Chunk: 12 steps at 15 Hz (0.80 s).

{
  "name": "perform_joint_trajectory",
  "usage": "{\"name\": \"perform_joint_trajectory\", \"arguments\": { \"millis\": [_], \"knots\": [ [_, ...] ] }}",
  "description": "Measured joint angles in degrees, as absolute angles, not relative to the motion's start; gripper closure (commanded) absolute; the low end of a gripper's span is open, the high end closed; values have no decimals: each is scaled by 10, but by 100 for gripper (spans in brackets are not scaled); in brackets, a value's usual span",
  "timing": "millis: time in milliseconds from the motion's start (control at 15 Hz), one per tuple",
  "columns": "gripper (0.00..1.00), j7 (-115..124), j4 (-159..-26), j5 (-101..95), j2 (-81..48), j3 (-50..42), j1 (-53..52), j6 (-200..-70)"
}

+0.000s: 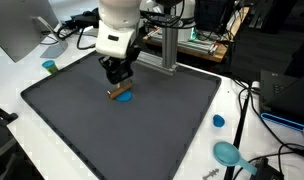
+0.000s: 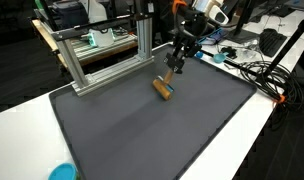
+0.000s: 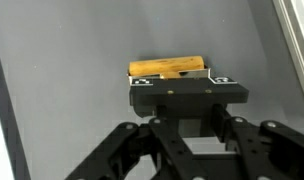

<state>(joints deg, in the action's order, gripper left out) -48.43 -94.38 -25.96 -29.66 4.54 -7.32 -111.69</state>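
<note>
I have my gripper (image 1: 118,82) low over the dark grey mat (image 1: 82,130), and its jaws are half closed around a small wooden roller (image 3: 168,68). In the wrist view the roller lies crosswise just past the black finger pads (image 3: 142,84), long side across the jaws, its pale yellow-brown face catching the light. In an exterior view the wooden roller (image 2: 163,88) looks like a short, round stub of brown wood held above the mat at the tip of my gripper (image 2: 176,66). From there I cannot tell whether the pads really bite it or only stand against it. The wrist view suggests a grip on its handle.

To do this well I would keep the wrist square to the roller's long axis and move slowly; a grip on the wooden handle can pivot or slip out if I swing fast. The mat seems slightly textured and soft.

A flat blue disc (image 1: 124,98) lies on the mat and shows just beside the roller's end. Another small blue piece (image 1: 219,121) sits on the white table (image 1: 237,105) off the mat. An aluminium frame (image 2: 102,60) stands along the mat's far edge.
</note>
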Motion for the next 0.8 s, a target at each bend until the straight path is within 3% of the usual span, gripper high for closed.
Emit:
{"name": "perform_joint_trajectory", "arguments": {
  "millis": [467,800],
  "knots": [
    [79,-458,-945,-307,-325,21,-69,-1096],
    [79,-445,-882,-194,-284,37,-44,-1070]
  ]
}}
